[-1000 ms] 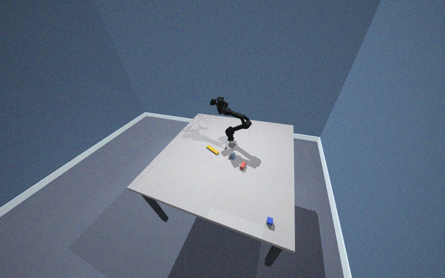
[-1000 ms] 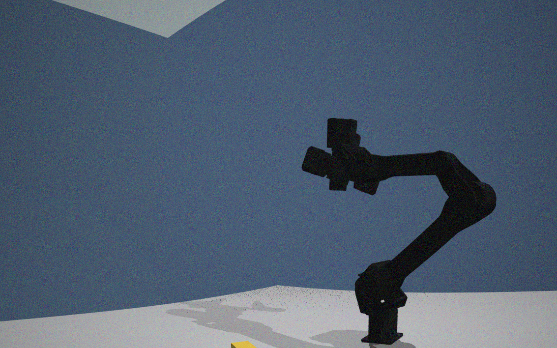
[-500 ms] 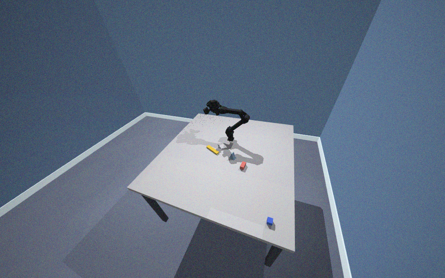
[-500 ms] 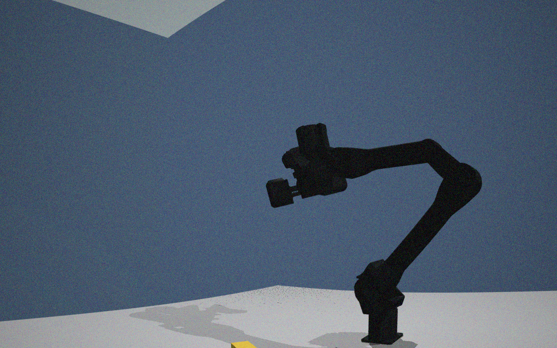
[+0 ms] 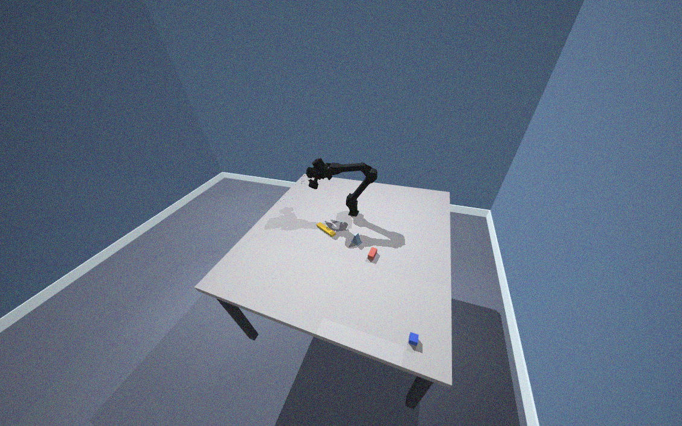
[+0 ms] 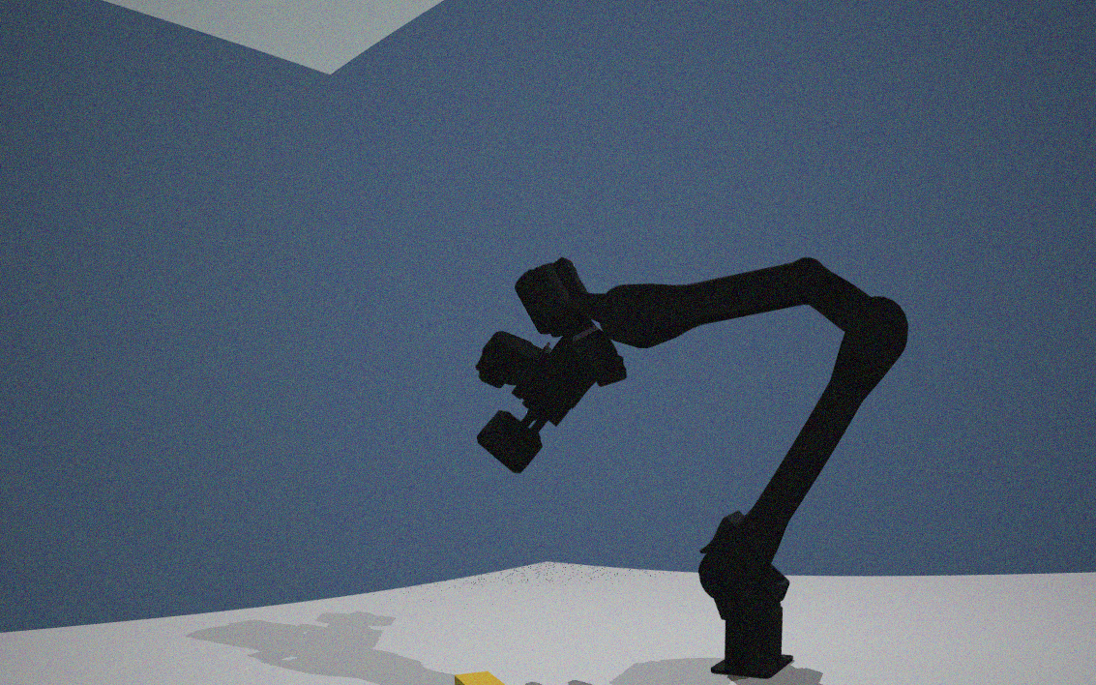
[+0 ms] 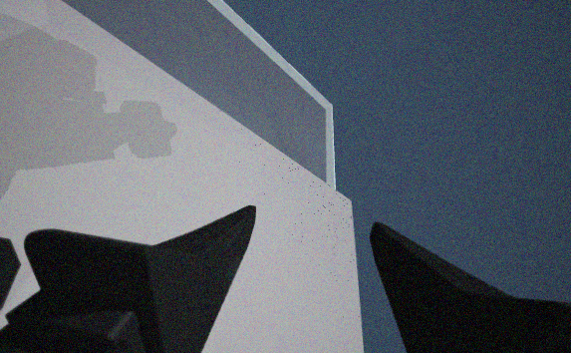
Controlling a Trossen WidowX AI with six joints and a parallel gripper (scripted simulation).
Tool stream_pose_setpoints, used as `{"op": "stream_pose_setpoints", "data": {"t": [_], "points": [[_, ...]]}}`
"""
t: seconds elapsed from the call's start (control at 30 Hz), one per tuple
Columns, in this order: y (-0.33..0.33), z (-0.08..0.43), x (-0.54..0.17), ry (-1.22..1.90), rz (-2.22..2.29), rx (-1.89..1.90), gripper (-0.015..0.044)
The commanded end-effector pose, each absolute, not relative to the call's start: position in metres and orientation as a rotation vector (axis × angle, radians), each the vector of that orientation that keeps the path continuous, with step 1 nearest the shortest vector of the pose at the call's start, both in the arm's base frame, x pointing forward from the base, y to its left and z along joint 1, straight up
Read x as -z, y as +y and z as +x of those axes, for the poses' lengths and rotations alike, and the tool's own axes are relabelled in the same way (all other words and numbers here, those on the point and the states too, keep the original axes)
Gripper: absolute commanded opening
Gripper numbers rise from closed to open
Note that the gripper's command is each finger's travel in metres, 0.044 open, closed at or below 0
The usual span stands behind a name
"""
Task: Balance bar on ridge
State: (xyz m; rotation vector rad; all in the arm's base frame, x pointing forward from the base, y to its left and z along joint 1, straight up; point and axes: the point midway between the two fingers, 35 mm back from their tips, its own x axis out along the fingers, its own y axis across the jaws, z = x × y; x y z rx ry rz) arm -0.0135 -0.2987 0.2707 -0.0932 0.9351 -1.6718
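Observation:
The yellow bar (image 5: 325,229) (image 6: 478,677) lies flat on the table (image 5: 280,275), left of the arm's base; only its end shows at the bottom edge of the exterior view. The ridge, a small blue-grey wedge (image 5: 356,239), stands on the table to the right of the bar, apart from it, with nothing on top. My gripper (image 5: 313,184) (image 6: 509,442) (image 7: 313,221) is open and empty, high above the table and away from both bar and ridge. The wrist view shows neither bar nor ridge.
A red block (image 5: 372,253) lies close to the ridge, on the side toward the table's front. A blue cube (image 5: 413,338) sits near the front right corner. The arm's base (image 5: 353,210) (image 6: 753,635) stands behind the ridge. The arm's shadow falls across the table.

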Motion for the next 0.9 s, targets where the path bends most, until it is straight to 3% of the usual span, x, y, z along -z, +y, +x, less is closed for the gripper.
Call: {"op": "stream_pose_setpoints", "data": {"t": [0.0,0.87], "points": [[-0.302,0.006,-0.260,1.039,-0.141,1.525,0.0315],[-0.254,0.152,-0.166,1.492,-0.591,0.210,0.0315]]}}
